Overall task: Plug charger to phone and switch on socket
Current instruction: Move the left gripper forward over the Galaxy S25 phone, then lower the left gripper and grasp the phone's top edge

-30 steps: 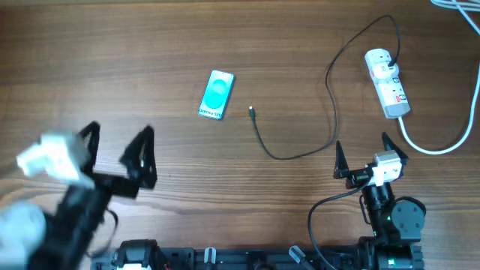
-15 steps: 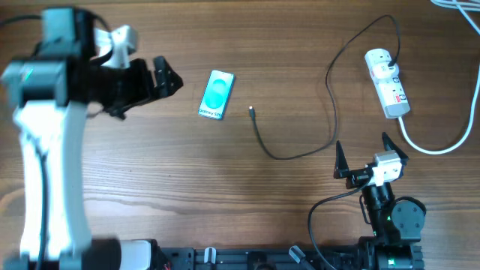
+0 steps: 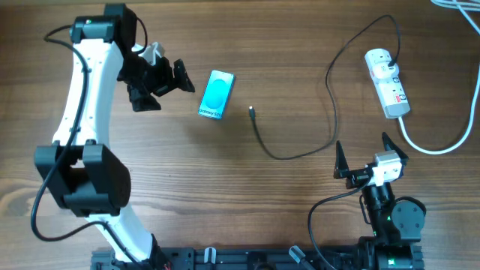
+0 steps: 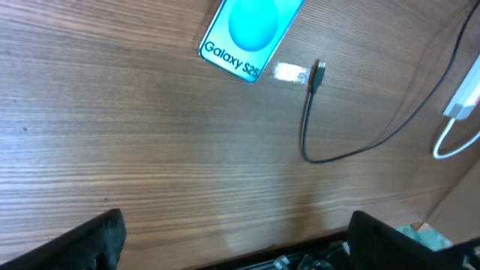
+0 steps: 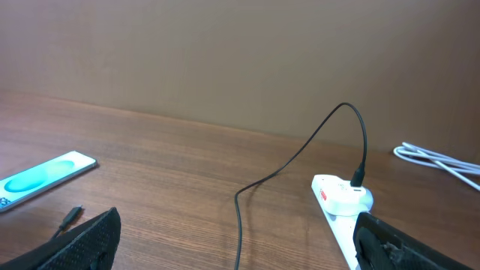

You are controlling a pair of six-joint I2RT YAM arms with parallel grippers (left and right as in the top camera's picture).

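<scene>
- The worktop (image 3: 143, 16) is brown wood grain; besides the task items it carries loose white cables (image 3: 457, 11) at the far right corner
- The thick white cord (image 3: 450, 142) leaves the near end of the socket (image 3: 387, 82) and loops off towards the right edge
- The charger (image 3: 330, 90) runs from its white plug on the socket's far end in a wide arc, then sags into a loop lying between the right gripper (image 3: 363, 146) and the phone (image 3: 217, 94)
- The phone lies screen up, left of centre; its long axis runs near-to-far, with the white band end nearest me and skewed slightly left
- The charger's metal tip (image 3: 252, 112) lies just right of that band end, not touching, and points away from the arm bases
- The socket's long axis also runs near-to-far, slightly skewed
- Left gripper (image 3: 169, 86): just left of the phone, jaws spread, gripping nothing
- Right gripper: at the near edge, jaws spread wide, gripping nothing
</scene>
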